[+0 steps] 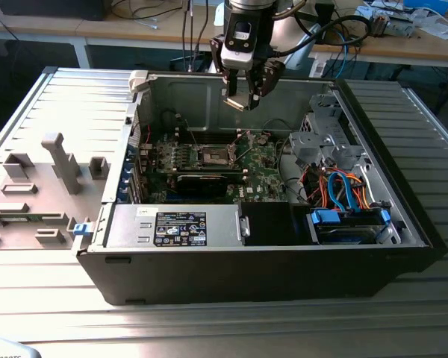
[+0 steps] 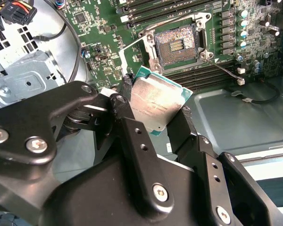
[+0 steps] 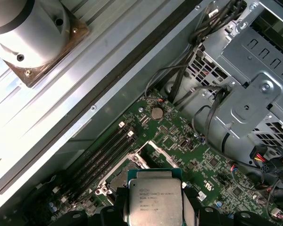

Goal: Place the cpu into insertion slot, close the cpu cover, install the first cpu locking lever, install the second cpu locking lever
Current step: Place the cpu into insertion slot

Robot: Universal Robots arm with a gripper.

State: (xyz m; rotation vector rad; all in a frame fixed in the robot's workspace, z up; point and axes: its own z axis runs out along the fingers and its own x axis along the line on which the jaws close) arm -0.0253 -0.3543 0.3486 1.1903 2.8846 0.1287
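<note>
My gripper [image 1: 243, 95] hangs above the open computer case, shut on the cpu [image 1: 237, 103]. In both wrist views the cpu [image 2: 155, 104] [image 3: 154, 201] is a flat square chip with a silvery top, pinched at two opposite edges by black fingers [image 2: 183, 123]. Below it, on the green motherboard [image 1: 257, 165], lies the insertion slot [image 2: 176, 44] [image 1: 213, 155] with its dark centre uncovered. The cpu cover [image 2: 130, 52] [image 3: 156, 149] stands swung open at the slot's side. A thin locking lever [image 2: 222, 68] sticks out from the slot. The cpu is well above the slot, not touching it.
Long memory slots [image 3: 100, 157] run beside the socket. A metal drive cage [image 1: 321, 145] with orange and blue cables [image 1: 342, 188] fills the exterior view's right of the case. A power supply [image 1: 175, 226] sits at the front. A grey case panel [image 1: 52, 175] lies to the exterior view's left.
</note>
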